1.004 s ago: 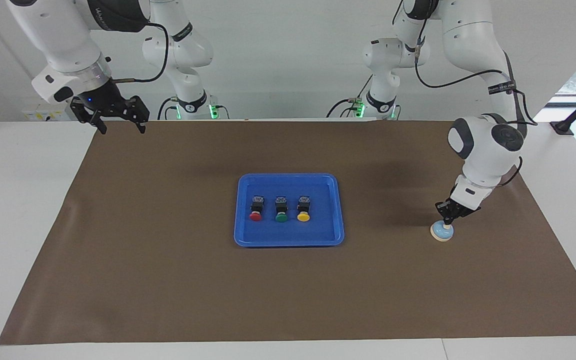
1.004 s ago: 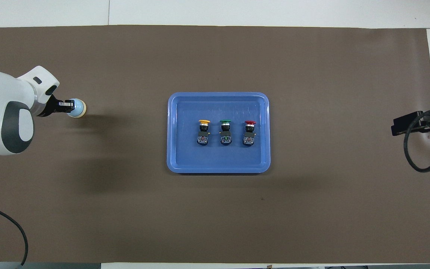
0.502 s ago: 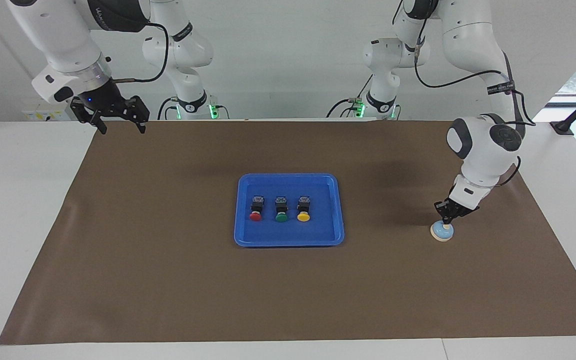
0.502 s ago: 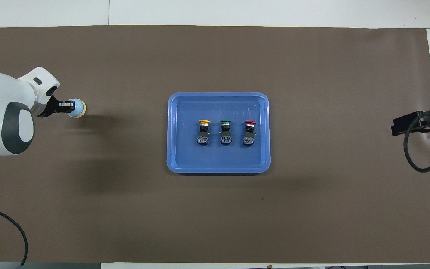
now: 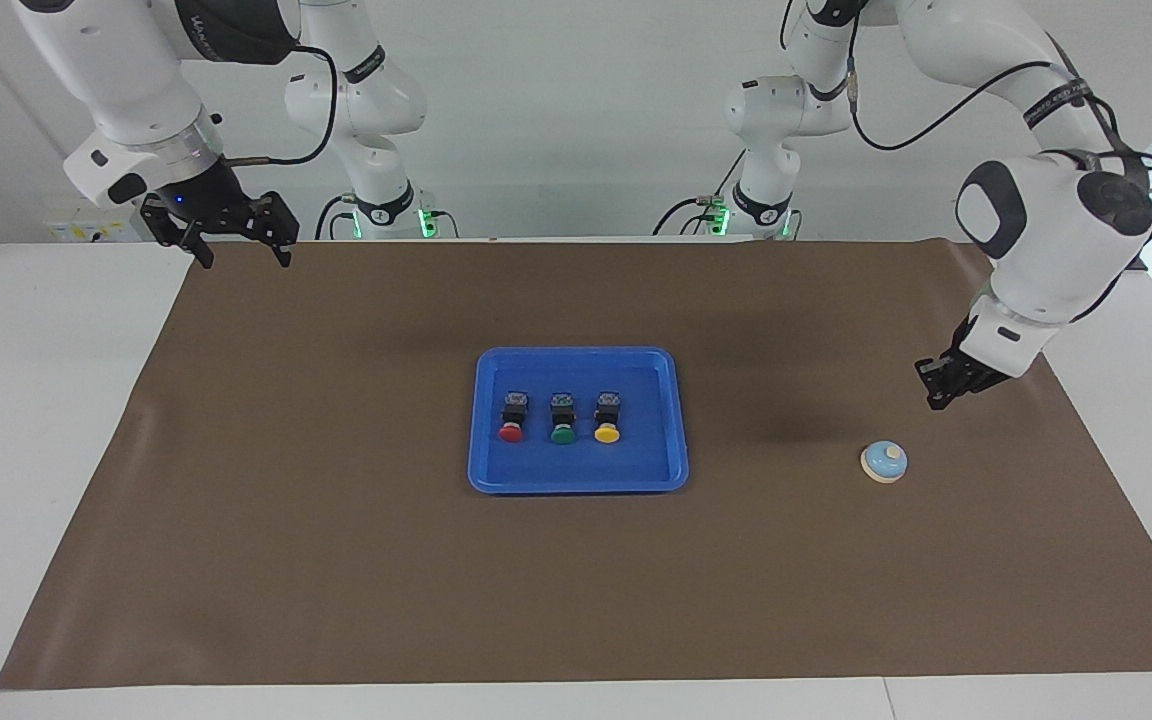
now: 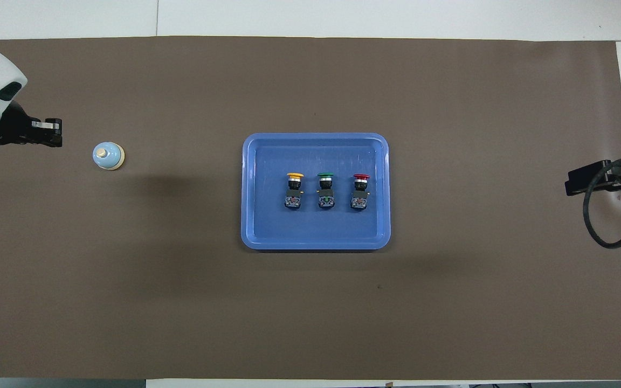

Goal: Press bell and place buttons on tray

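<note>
The light-blue bell (image 5: 884,461) stands alone on the brown mat toward the left arm's end of the table; it also shows in the overhead view (image 6: 108,156). My left gripper (image 5: 937,400) is shut and empty, raised over the mat beside the bell and apart from it (image 6: 56,133). The blue tray (image 5: 576,485) lies mid-table (image 6: 316,245). In it lie the red button (image 5: 511,432), the green button (image 5: 563,434) and the yellow button (image 5: 607,433) in a row. My right gripper (image 5: 244,257) is open and empty, and waits high over the mat's edge at its own end (image 6: 585,180).
A brown mat (image 5: 336,560) covers most of the white table (image 5: 36,420). Black cables hang from both arms. Nothing else lies on the mat besides the tray and the bell.
My left gripper was down on the bell's knob; it has lifted off and drawn back toward its own end of the table. The bell, tray, buttons and right arm have not moved.
</note>
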Controlling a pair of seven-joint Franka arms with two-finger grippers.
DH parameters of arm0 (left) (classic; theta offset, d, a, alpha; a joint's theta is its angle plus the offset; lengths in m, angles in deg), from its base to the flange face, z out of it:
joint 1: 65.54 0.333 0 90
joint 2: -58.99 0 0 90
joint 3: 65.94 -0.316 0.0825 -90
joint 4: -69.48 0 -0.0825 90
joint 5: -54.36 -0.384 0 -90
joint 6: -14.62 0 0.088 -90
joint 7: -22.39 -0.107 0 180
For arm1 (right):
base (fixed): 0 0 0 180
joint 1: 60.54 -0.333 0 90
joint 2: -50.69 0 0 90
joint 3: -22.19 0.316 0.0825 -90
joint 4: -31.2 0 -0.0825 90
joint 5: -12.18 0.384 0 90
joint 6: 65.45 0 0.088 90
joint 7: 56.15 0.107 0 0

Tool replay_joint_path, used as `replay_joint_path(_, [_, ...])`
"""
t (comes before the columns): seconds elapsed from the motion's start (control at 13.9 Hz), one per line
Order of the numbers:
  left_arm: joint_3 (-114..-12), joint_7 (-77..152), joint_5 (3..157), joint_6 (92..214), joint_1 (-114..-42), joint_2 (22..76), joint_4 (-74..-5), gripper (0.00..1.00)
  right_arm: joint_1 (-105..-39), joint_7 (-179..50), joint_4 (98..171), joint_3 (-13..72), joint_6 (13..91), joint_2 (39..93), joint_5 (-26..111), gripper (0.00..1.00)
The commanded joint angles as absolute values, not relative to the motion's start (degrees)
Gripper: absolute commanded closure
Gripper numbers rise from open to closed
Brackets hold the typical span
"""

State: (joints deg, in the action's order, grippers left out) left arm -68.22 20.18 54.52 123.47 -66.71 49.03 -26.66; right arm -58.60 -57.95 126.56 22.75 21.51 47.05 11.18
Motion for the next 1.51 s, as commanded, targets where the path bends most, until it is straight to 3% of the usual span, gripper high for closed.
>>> replay_joint_path(0.0, [-68.5, 19.8, 54.1, 119.2, -66.8, 54.9, -27.5, 0.00, -57.6, -59.1, 127.7, 23.2, 22.1, 46.1, 12.4, 0.00])
replay_joint_path(0.29, [-68.5, 20.0, 54.1, 111.3, -66.7, 59.9, -27.5, 0.00, -57.6, -59.1, 127.7, 23.2, 22.1, 46.1, 12.3, 0.00])
replay_joint_path(1.43, [-68.5, 21.0, 56.2, 106.9, -66.8, 60.2, -27.5, 0.00, -57.6, -59.1, 127.7, 23.2, 22.1, 46.1, 12.3, 0.00])
